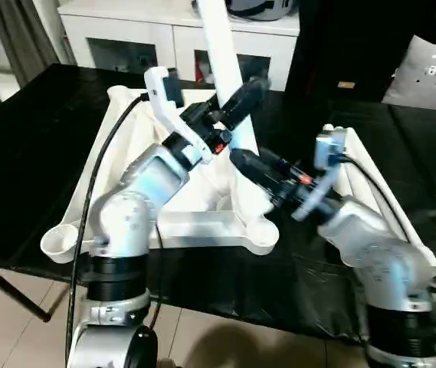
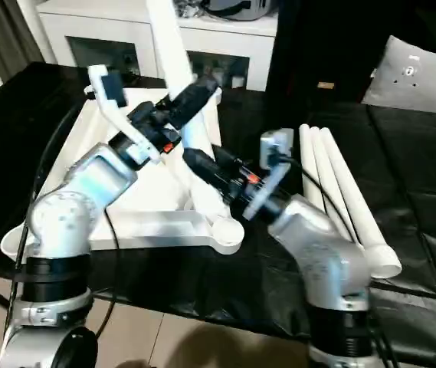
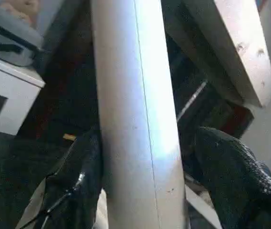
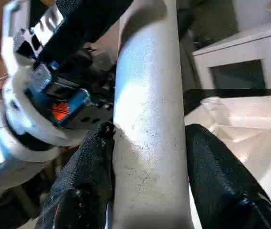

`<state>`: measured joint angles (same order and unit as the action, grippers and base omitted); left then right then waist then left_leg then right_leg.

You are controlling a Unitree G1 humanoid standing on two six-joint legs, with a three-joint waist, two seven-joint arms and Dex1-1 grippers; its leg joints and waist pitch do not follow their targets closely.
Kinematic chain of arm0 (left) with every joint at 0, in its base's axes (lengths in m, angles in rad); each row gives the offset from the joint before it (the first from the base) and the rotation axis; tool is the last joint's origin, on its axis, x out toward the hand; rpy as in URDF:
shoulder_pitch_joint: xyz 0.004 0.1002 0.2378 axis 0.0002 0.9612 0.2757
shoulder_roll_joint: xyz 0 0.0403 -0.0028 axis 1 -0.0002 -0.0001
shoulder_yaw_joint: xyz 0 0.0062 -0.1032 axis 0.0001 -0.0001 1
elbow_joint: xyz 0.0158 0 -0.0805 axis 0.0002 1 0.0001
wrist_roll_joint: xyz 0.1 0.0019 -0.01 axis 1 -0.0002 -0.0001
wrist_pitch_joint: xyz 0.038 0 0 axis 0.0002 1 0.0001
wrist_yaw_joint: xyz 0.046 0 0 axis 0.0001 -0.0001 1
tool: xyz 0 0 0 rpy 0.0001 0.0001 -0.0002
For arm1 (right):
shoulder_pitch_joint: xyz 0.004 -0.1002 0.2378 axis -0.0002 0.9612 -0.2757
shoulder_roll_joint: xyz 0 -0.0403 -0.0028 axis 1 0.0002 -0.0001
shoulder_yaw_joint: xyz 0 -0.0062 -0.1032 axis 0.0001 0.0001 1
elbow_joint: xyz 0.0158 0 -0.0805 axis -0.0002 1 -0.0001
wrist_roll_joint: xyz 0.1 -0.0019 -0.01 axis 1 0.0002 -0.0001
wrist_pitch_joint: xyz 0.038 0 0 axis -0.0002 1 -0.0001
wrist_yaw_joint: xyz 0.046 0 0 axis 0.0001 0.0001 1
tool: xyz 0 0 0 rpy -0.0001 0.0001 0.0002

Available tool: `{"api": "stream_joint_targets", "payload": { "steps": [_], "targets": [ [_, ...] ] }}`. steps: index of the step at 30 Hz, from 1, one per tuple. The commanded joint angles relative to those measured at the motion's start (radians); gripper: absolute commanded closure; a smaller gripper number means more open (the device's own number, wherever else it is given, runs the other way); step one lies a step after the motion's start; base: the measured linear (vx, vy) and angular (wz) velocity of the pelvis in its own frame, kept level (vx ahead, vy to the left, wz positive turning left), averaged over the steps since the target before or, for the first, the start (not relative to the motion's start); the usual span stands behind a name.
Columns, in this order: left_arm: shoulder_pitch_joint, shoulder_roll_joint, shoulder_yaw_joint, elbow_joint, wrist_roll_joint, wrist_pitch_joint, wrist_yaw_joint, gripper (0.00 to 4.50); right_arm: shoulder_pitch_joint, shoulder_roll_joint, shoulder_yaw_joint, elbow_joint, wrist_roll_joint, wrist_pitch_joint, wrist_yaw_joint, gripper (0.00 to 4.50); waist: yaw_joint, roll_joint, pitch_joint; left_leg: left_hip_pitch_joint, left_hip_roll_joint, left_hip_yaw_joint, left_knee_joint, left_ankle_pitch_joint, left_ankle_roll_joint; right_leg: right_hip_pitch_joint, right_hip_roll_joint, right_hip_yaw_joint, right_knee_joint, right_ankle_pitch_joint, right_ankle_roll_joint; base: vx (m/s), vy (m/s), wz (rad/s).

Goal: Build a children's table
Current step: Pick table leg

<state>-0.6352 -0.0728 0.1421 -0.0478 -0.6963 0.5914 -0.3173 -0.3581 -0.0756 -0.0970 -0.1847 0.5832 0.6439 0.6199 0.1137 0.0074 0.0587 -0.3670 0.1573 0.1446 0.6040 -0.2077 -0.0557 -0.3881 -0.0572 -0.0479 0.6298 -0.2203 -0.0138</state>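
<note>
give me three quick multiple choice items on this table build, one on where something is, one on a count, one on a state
1. Where do the spare legs lie?
A. on the black surface beside the right arm
B. inside the cabinet
C. on the floor

2. How many spare legs lie there?
A. one
B. three
C. five

3. How does the leg between the grippers stand?
A. flat on the table top
B. rising steeply from the table top
C. hanging below the edge

Answers:
1 A, the head views show them side by side next to the right forearm.
2 B, three white tubes can be counted in the right eye view.
3 B, it slants up past the left gripper, with the right gripper closed on it lower down; one left finger stands off it.
</note>
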Motion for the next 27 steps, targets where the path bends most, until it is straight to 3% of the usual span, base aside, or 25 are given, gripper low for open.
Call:
{"api": "stream_joint_targets", "payload": {
  "steps": [1, 6, 8, 14, 15, 17, 19, 21, 22, 24, 27],
  "targets": [
    [-0.003, -0.018, 0.014, -0.020, -0.045, 0.004, 0.004, 1.66, -0.007, 0.003, -0.003, -0.003, 0.011, -0.002, -0.007, 2.63, 0.001, -0.004, -0.070, 0.000, 0.056, -0.012, -0.062, -0.001, 0.010, 0.066, -0.084, 0.050, -0.064, 0.042, -0.189, 0.000, 0.000, 0.00],
    [0.013, -0.031, 0.047, -0.025, -0.139, 0.019, -0.061, 2.06, 0.009, -0.013, -0.003, -0.012, 0.076, 0.025, 0.075, 2.63, 0.003, -0.005, -0.069, -0.001, 0.055, -0.011, -0.060, -0.014, 0.034, 0.066, -0.085, 0.050, -0.065, 0.032, -0.210, 0.000, 0.000, 0.00],
    [0.021, -0.031, 0.057, -0.025, -0.178, 0.019, -0.100, 2.16, 0.022, -0.039, 0.006, -0.016, 0.104, 0.032, 0.119, 2.63, 0.002, 0.001, -0.068, -0.002, 0.057, -0.011, -0.061, -0.022, 0.040, 0.064, -0.084, 0.049, -0.067, 0.019, -0.211, 0.000, 0.000, 0.00],
    [0.026, -0.019, 0.071, -0.028, -0.274, 0.079, -0.183, 2.60, 0.032, -0.085, -0.007, -0.021, 0.159, 0.070, 0.179, 2.63, 0.003, -0.007, -0.067, 0.000, 0.056, -0.010, -0.061, -0.025, 0.047, 0.063, -0.082, 0.050, -0.070, -0.015, -0.203, 0.000, 0.000, 0.00],
    [0.032, -0.008, 0.056, -0.036, -0.270, 0.085, -0.200, 2.64, 0.034, -0.093, -0.005, -0.025, 0.162, 0.072, 0.188, 2.63, 0.004, 0.001, -0.067, 0.000, 0.055, -0.011, -0.061, -0.026, 0.046, 0.062, -0.083, 0.049, -0.070, -0.022, -0.203, 0.000, 0.000, 0.00],
    [0.035, 0.000, 0.045, -0.042, -0.267, 0.089, -0.210, 2.69, 0.036, -0.098, -0.004, -0.027, 0.162, 0.072, 0.191, 2.63, 0.002, -0.003, -0.068, 0.000, 0.057, -0.011, -0.061, -0.022, 0.044, 0.062, -0.081, 0.049, -0.071, -0.018, -0.199, 0.000, 0.000, 0.00],
    [0.032, 0.023, 0.023, -0.047, -0.230, 0.068, -0.217, 2.69, 0.038, -0.108, 0.005, -0.030, 0.138, 0.046, 0.175, 2.64, 0.001, 0.005, -0.068, 0.001, 0.057, -0.012, -0.061, -0.022, 0.040, 0.061, -0.082, 0.048, -0.070, -0.011, -0.202, 0.000, 0.000, 0.00],
    [0.026, 0.037, 0.014, -0.041, -0.195, 0.045, -0.214, 2.69, 0.038, -0.111, 0.013, -0.026, 0.119, 0.032, 0.159, 2.64, 0.000, 0.003, -0.068, 0.001, 0.057, -0.012, -0.062, -0.027, 0.034, 0.063, -0.080, 0.049, -0.072, -0.008, -0.196, 0.000, 0.000, 0.00],
    [0.024, 0.039, 0.013, -0.039, -0.184, 0.040, -0.213, 2.69, 0.039, -0.114, 0.018, -0.022, 0.114, 0.033, 0.156, 2.09, 0.000, 0.011, -0.070, 0.002, 0.058, -0.013, -0.061, -0.026, 0.029, 0.061, -0.080, 0.048, -0.071, -0.001, -0.195, 0.000, 0.000, 0.00],
    [0.014, 0.040, 0.018, -0.030, -0.159, 0.021, -0.193, 2.69, 0.039, -0.110, 0.014, -0.014, 0.112, 0.036, 0.137, 1.95, -0.001, 0.008, -0.069, 0.001, 0.057, -0.013, -0.062, -0.026, 0.026, 0.064, -0.080, 0.048, -0.070, 0.014, -0.198, 0.000, 0.000, 0.00],
    [-0.007, 0.074, -0.018, -0.008, -0.037, -0.041, -0.158, 2.69, 0.030, -0.102, 0.007, 0.000, 0.084, 0.002, 0.099, 1.75, -0.001, 0.005, -0.069, 0.001, 0.058, -0.014, -0.064, -0.027, 0.024, 0.064, -0.081, 0.049, -0.072, 0.006, -0.195, 0.000, 0.000, 0.00]
  ]
}}
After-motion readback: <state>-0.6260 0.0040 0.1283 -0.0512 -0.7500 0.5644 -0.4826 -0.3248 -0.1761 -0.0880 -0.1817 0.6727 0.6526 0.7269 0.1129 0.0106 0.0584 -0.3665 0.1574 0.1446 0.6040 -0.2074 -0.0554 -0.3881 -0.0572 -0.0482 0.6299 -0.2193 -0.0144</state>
